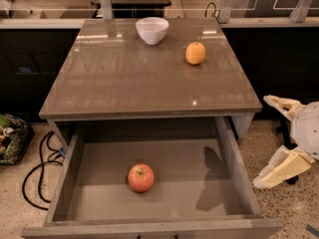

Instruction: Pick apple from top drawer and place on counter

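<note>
At far left you are seeing black cables [36, 169] trailing over the speckled floor. Next to them the top drawer [64, 183] is standing pulled out below the counter [139, 83], and the apple [141, 178] is sitting on its flat bottom, a little left of the middle, apart from every wall. It is looking round and red-orange, with a paler yellowish patch near its top. On the glossy counter a white bowl [152, 30] is standing at the back edge; you cannot tell what it is holding. Right of it an orange fruit [195, 53] is resting alone. At far right the gripper [261, 141] is hanging outside the drawer's right wall, its cream fingers [281, 167] spreading wide and grasping nothing.
</note>
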Controlling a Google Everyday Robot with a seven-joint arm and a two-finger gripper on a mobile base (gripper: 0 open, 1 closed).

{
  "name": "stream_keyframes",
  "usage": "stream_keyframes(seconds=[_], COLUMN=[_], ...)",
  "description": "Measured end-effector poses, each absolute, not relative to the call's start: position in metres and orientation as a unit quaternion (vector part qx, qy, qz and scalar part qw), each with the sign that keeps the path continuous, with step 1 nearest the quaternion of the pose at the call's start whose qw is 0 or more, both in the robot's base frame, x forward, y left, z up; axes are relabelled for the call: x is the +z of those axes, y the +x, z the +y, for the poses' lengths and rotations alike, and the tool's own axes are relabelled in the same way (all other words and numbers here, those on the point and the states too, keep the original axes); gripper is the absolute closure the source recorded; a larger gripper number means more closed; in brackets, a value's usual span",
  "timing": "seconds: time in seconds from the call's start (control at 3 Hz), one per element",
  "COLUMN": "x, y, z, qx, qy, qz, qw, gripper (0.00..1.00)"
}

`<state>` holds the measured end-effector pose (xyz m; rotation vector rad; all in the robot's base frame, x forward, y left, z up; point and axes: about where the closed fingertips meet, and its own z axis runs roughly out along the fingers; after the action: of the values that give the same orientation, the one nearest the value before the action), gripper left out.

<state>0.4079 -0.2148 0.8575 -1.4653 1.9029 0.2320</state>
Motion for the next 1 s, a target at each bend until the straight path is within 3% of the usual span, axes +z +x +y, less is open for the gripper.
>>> stream_keyframes(seconds=[1.0], x=[0.782], y=[0.421], z=[-0.212], qx=[0.162], qy=[-0.55], qz=[0.73], qw=[0.371], gripper=[0.0])
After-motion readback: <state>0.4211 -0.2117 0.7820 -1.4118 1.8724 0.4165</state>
